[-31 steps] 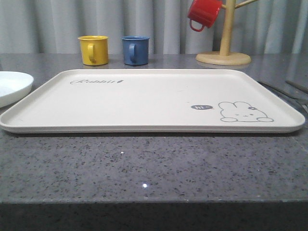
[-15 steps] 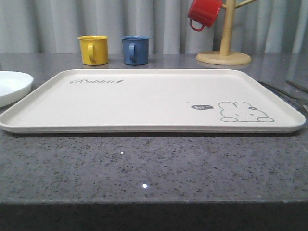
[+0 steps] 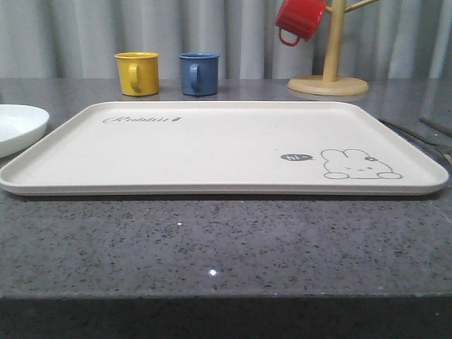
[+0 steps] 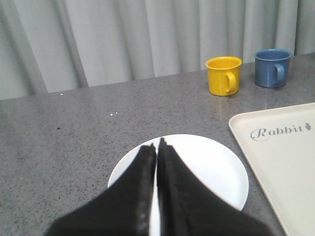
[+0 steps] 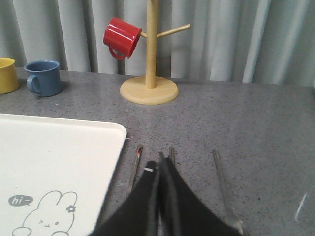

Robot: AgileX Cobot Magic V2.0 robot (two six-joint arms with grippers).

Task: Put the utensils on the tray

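Front view gives you no change over the last second: tray (image 3: pixel 212 148) bare. Your right gripper (image 5: pixel 160 160), jaws together, hovers above utensils (image 5: pixel 136 164) at the tray's 3 o'clock; left gripper (image 4: pixel 156 147) is together too.

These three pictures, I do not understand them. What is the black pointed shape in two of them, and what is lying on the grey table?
The machine is a robot with two arms. One picture looks forward over the table; the other two come from cameras on the wrists. The black pointed shape is each arm's claw: the left claw hangs over a round white plate, the right claw over slim silver metal utensils lying on the grey speckled table. Both claws are shut and hold nothing. In the middle lies a large flat cream tray printed with a rabbit, nothing on it yet. Behind it stand a yellow mug and a blue mug; a red mug hangs on a wooden mug stand.
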